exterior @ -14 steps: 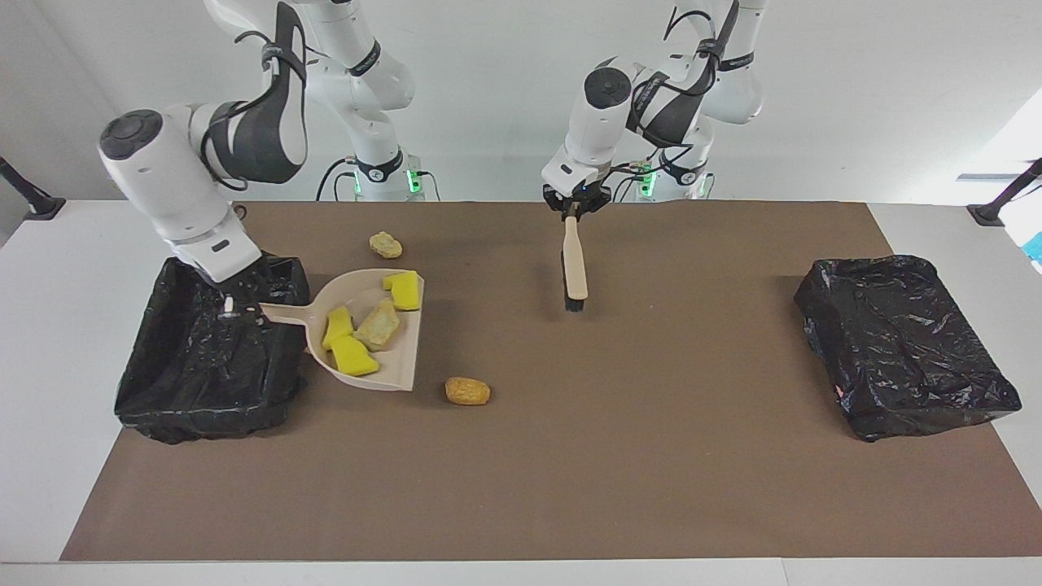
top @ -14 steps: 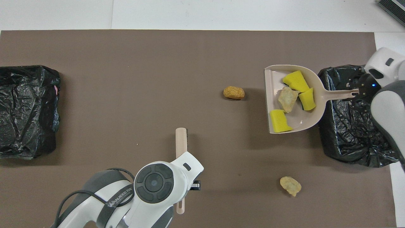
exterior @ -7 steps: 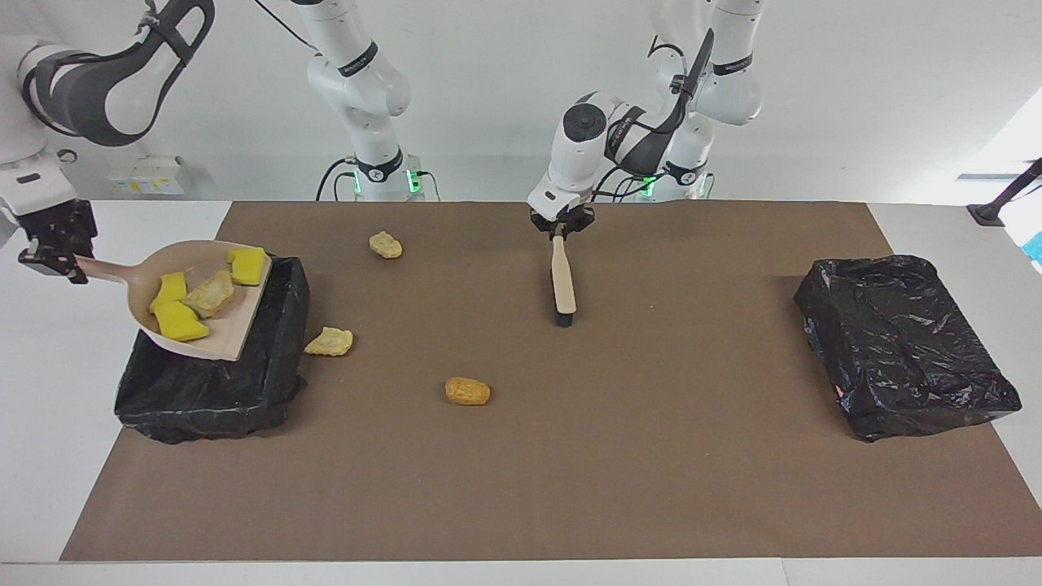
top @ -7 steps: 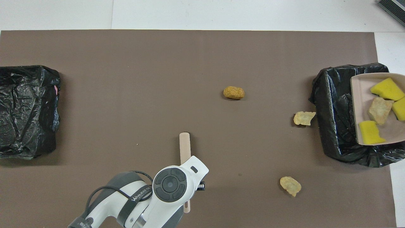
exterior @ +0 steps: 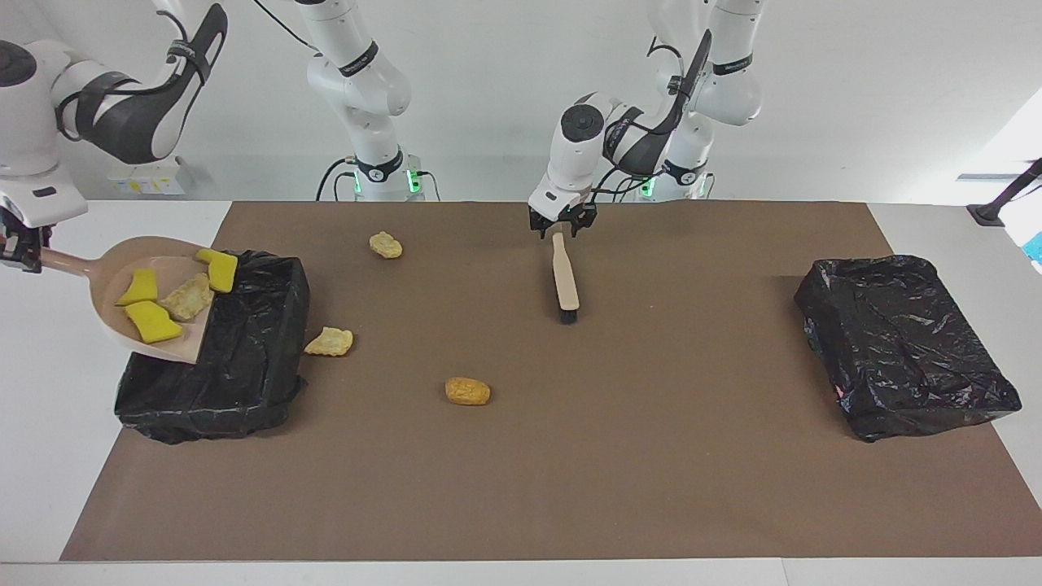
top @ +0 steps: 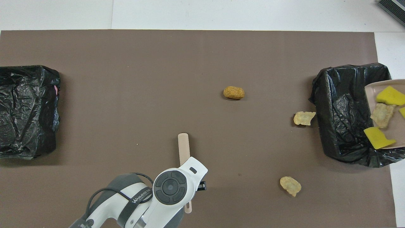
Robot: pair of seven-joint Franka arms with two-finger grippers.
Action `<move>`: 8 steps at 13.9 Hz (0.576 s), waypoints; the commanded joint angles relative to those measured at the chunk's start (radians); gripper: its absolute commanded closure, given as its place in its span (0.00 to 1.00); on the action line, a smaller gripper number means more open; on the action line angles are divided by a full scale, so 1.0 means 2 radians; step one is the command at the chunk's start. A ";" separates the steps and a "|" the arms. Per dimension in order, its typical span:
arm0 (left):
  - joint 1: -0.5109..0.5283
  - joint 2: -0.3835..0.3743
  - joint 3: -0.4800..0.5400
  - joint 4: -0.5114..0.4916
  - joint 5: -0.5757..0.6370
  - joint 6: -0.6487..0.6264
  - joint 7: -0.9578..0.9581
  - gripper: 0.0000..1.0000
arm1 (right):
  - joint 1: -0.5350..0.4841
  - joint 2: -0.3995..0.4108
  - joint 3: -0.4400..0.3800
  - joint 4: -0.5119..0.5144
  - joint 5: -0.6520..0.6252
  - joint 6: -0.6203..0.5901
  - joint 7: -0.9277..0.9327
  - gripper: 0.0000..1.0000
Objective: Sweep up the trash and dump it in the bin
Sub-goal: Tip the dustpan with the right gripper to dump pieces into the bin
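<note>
Brown matting covers the white tabletop (exterior: 651, 456). At the right arm's end, the right end effector (exterior: 18, 248) is clenched on the handle of a beige dustpan (exterior: 106, 313), held in the air with its mouth tipped down over a black-lined bin (exterior: 236, 358). Three yellow sponge pieces (exterior: 152, 321) and a tan lump (exterior: 187, 299) lie in the pan, just past this end effector. Half a second ago the pan sat further over the bin; it has drawn back toward the table's edge and tilted more.

Another tan lump (exterior: 329, 341) lies on the mat just beside the bin, an orange-brown nugget (exterior: 467, 391) well apart from both end effectors, and a third lump (exterior: 385, 244) near the robots.

Mid-table, the left end effector (exterior: 560, 230) hangs with fingers spread, just over the handle tip of a brush (exterior: 564, 277) lying flat below it. Earlier it gripped that handle; now it has let go.

A second black bin (exterior: 904, 342) sits at the left arm's end, well clear of that end effector.
</note>
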 commanded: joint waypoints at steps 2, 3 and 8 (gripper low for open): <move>0.062 -0.011 0.010 0.028 0.013 -0.009 -0.001 0.00 | 0.013 -0.018 0.002 -0.019 -0.059 -0.018 0.055 1.00; 0.090 -0.013 0.010 0.043 0.028 -0.012 0.001 0.00 | 0.013 -0.019 0.005 -0.018 -0.070 -0.025 0.058 1.00; 0.209 -0.035 0.010 0.068 0.050 -0.035 0.113 0.00 | 0.050 -0.034 0.008 -0.019 -0.124 -0.080 0.097 1.00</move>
